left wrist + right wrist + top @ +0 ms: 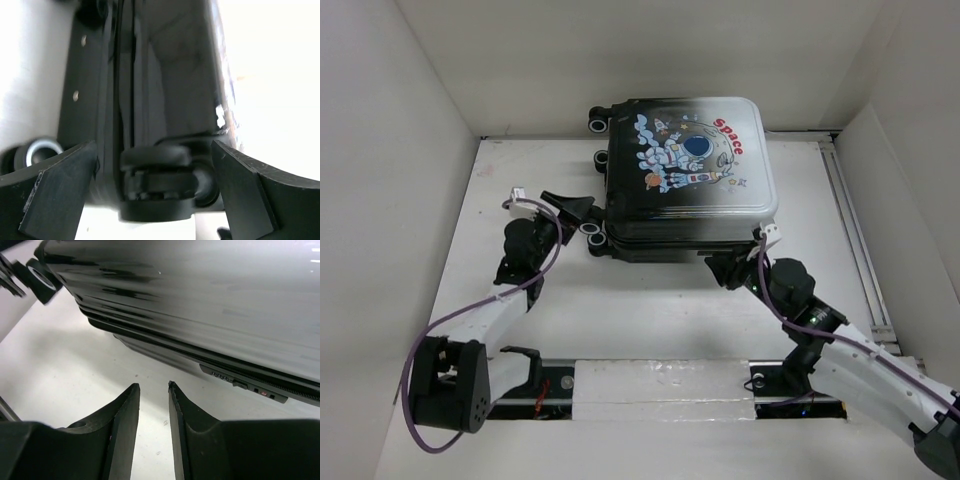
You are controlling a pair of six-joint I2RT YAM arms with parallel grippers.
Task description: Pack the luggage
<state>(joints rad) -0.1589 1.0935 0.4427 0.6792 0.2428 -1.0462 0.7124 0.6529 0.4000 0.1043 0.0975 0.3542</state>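
Note:
The luggage point(690, 160) lies flat and closed at the back middle of the table, astronaut and red "Space" print facing up, black wheels on its left side. My left gripper point(574, 212) is wide open at the near left corner, one finger on each side of a black wheel point(156, 180), with gaps on both sides. The dark side shell point(165, 75) fills the left wrist view. My right gripper point(725, 266) is raised above the table by the near right corner. Its fingers point(125, 410) are a narrow gap apart with nothing between them, just short of the suitcase edge point(200, 300).
White walls enclose the table on the left, back and right. A metal rail point(852, 230) runs along the right side. A white strip point(660, 388) lies between the arm bases at the near edge. A purple cable point(470, 310) loops along the left arm.

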